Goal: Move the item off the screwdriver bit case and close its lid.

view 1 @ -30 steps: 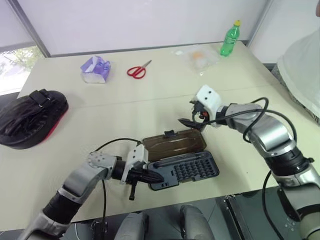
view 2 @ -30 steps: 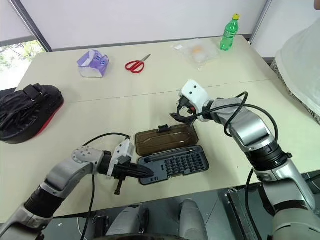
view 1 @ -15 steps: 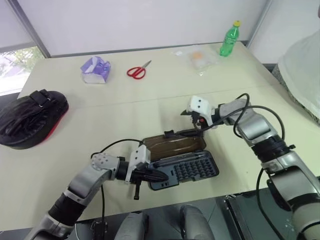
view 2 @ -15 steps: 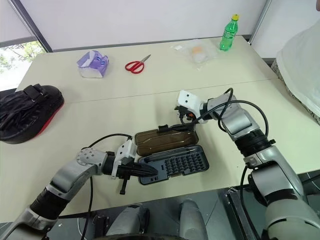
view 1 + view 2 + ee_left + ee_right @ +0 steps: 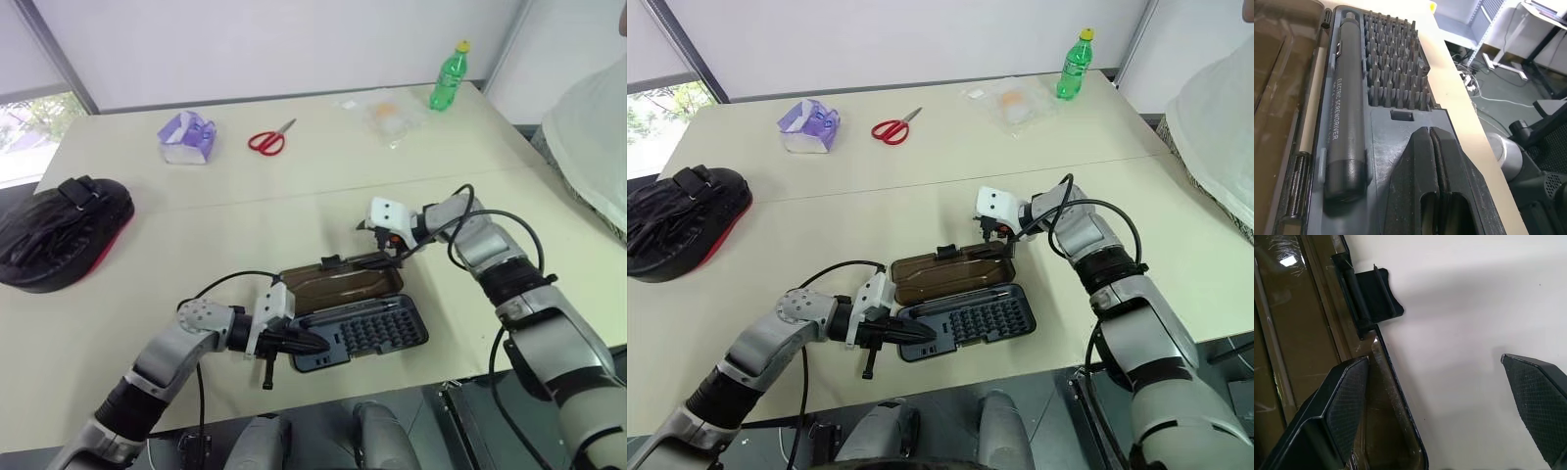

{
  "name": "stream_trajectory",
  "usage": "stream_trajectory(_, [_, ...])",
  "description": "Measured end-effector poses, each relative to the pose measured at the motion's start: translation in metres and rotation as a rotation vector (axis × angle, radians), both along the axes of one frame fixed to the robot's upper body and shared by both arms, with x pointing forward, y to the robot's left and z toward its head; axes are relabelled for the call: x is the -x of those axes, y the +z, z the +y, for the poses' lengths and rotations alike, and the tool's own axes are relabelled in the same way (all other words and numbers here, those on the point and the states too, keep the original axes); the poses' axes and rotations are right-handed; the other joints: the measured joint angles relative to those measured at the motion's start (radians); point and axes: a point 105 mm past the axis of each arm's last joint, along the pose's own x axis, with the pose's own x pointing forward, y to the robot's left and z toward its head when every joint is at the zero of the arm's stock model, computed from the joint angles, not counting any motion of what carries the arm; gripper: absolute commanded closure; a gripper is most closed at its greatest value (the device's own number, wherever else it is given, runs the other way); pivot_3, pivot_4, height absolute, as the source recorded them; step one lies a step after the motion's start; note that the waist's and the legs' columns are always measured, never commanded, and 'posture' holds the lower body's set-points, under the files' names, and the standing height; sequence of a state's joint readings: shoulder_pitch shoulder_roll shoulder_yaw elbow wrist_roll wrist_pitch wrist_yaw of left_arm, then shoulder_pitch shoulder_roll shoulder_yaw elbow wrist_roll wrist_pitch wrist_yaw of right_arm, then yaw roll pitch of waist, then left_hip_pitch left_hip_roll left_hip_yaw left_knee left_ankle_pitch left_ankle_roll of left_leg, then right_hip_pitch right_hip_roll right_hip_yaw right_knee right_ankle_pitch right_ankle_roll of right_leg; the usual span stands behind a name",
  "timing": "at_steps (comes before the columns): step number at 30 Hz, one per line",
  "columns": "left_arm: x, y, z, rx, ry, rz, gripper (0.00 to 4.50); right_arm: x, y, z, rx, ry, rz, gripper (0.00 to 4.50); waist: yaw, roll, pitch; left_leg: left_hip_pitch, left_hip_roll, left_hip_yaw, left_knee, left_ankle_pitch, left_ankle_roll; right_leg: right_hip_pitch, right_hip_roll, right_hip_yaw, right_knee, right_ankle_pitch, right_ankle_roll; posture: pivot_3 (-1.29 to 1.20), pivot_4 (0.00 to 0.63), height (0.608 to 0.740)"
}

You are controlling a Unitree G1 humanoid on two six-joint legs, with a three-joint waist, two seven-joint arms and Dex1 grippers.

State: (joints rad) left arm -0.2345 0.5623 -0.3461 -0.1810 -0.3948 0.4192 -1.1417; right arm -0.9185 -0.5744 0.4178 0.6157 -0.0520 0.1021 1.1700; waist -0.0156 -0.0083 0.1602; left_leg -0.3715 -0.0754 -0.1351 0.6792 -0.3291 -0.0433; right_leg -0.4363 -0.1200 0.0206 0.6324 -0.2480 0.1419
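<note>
The item, a black padded mitt with a red edge, lies at the table's far left, well apart from the case. The screwdriver bit case sits open near the front edge, its grey tray holding rows of bits and an electric screwdriver. Its smoky-brown lid lies flat behind the tray. My left gripper is shut, its tips resting on the tray's left end. My right gripper is open at the lid's far edge near the latch tab, one finger over the lid and the other over bare table.
A purple tissue pack, red scissors, a clear plastic bag and a green bottle stand along the far side. A person is at the right edge. The table's front edge runs just below the case.
My right gripper has dropped from above the table down to the lid's far right edge, still open. The left gripper has stayed on the tray.
</note>
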Motion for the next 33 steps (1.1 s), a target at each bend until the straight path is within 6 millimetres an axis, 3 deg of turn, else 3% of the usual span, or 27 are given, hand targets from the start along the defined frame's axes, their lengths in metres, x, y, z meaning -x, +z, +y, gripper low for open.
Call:
stream_trajectory(1, [0.000, 0.000, 0.000, 0.000, 0.001, -0.001, 4.47, 0.000, 0.000, 0.000, 0.001, 0.004, 0.000, 0.00, 0.000, 0.000, 0.000, 0.000, 0.000, 0.000, 0.000, 0.000, 0.000, 0.000, 0.000, 0.000, 0.000, 0.000, 0.000, 0.00, 0.150, 0.740])
stream_trajectory(9, [-0.002, 0.000, 0.000, -0.006, 0.014, -0.021, 4.50, 0.006, -0.005, 0.004, 0.019, 0.050, 0.033, 3.35, 0.000, 0.000, 0.000, 0.001, 0.000, 0.000, 0.000, 0.000, 0.000, 0.002, 0.000, 0.000, 0.000, 0.000, 0.000, 0.00, 0.150, 0.740])
stream_trajectory(26, [-0.006, -0.001, 0.001, -0.009, 0.052, -0.028, 4.50, 0.004, -0.012, 0.008, 0.100, 0.107, 0.086, 3.35, -0.001, 0.001, -0.004, 0.016, 0.000, 0.001, -0.002, 0.000, 0.000, 0.014, 0.000, 0.001, -0.001, 0.001, -0.001, 0.00, 0.150, 0.740])
stream_trajectory(30, [-0.008, -0.002, 0.002, -0.011, 0.069, -0.031, 4.50, 0.005, -0.014, 0.010, 0.118, 0.142, 0.107, 4.41, -0.002, 0.002, -0.008, 0.017, 0.001, 0.001, -0.002, 0.000, 0.000, 0.015, 0.001, 0.001, -0.001, 0.001, -0.001, 0.00, 0.150, 0.740])
stream_trajectory(33, [-0.011, -0.003, 0.004, -0.015, 0.094, -0.034, 4.50, 0.004, -0.015, 0.009, 0.147, 0.151, 0.110, 4.41, -0.001, 0.003, -0.013, 0.018, 0.001, 0.000, -0.003, 0.000, 0.000, 0.017, 0.001, 0.000, -0.001, 0.001, -0.001, 0.00, 0.150, 0.740])
